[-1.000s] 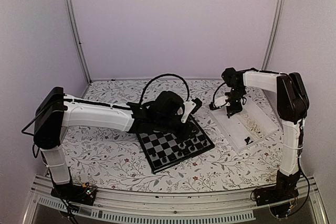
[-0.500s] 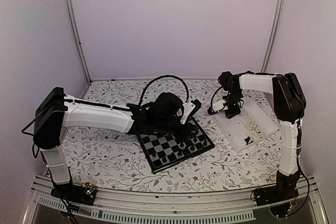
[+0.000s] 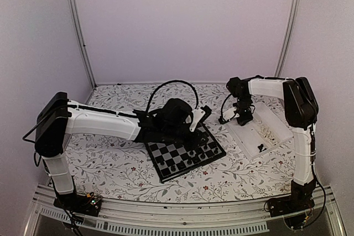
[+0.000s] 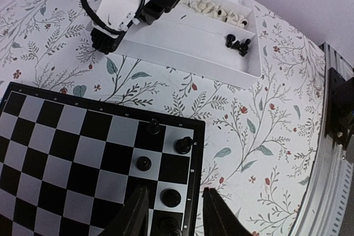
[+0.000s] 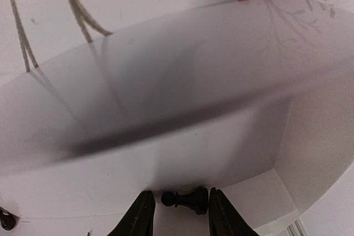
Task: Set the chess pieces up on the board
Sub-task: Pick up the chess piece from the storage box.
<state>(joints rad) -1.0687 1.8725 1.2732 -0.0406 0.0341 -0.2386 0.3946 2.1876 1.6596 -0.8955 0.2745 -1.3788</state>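
Right claw [image 5: 178,208]: is closing around a black pawn [image 5: 188,199] while hanging at the left end of the tray [image 4: 188,42].
Pawn's axis: is lying crosswise in the gap, head pointing at the left finger and base facing the right finger; it is not standing upright.
Board [image 4: 72,136]: is lying to the right claw's left, with a strip of counter [image 4: 249,131] running between it and the tray.
Target side: black pieces [image 4: 183,145] are standing along the board's edge nearest the tray, near its corner, with bare squares showing among them.
Left claw [image 4: 176,192]: is hovering released over that same corner, fingers apart and gripping nothing; it is sitting nearer the board, but the right one is closing on the piece.
Coming move, as I judge: the right claw is needing to travel left to that edge and turn the pawn base-down, or the pawn is going to land on its side.
Risk: both claws could end up crowding one corner.
Left in tray: white pieces [image 4: 218,10] and black spares [image 4: 238,43] are waiting toward its other end.
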